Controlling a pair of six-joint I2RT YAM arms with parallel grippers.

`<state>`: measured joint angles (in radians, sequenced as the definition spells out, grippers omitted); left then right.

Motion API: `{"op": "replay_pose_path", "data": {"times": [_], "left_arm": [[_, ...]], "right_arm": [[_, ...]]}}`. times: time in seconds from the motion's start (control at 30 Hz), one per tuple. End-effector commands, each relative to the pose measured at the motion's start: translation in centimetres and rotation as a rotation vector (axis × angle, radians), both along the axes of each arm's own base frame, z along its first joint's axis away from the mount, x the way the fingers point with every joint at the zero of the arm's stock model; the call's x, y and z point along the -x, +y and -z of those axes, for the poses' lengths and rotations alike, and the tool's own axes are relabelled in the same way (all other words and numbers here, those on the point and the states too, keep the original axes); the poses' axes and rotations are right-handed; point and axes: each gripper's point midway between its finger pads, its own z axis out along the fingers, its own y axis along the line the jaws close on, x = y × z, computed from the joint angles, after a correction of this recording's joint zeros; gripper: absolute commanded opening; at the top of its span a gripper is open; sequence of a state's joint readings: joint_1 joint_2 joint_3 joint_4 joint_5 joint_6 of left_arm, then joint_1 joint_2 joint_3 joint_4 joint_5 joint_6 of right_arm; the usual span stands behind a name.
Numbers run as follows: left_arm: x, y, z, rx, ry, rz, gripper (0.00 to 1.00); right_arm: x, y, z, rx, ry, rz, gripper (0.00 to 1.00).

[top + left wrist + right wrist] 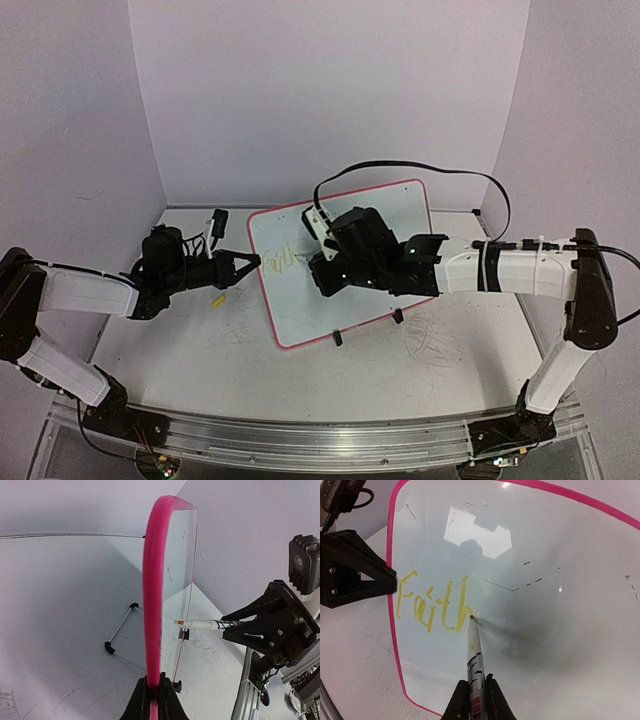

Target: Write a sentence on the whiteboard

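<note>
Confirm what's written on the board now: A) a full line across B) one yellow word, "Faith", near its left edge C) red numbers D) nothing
B: the right wrist view shows the sentence as just yellow "Faith" by the left rim of the whiteboard, the marker in the right tool with its tip at the h.

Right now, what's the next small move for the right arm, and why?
Probably keep the marker tip on the board and draw down to finish the h's right leg: only "Faith" is written, the tip sits at the h's last stroke, and the left claw holds the board's edge.
</note>
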<state>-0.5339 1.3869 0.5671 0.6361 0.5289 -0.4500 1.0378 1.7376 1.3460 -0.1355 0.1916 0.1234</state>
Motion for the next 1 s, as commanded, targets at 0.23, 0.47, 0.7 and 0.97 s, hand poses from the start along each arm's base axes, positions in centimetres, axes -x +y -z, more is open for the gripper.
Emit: {"op": "replay_pose_path", "data": {"times": [0.23, 0.47, 0.7, 0.97], "left_arm": [[0.4, -0.2, -3.2, 0.049, -0.09, 0.027, 0.0], [0.4, -0.2, -3.1, 0.047, -0.089, 0.025, 0.0], [0.4, -0.1, -3.0, 0.046, -0.088, 0.02, 0.0], [0.1, 0.6, -4.1, 0.06, -0.095, -0.035, 0.12]], "right_arm": [[0.3, -1.4, 0.5, 0.007, 0.024, 0.028, 0.0], [0.6, -1.3, 0.5, 0.003, 0.038, 0.016, 0.0], [1.6, -0.6, -4.7, -0.126, 0.027, -0.034, 0.0], [1.3, -2.8, -10.8, -0.194, -0.101, -0.024, 0.0]]}}
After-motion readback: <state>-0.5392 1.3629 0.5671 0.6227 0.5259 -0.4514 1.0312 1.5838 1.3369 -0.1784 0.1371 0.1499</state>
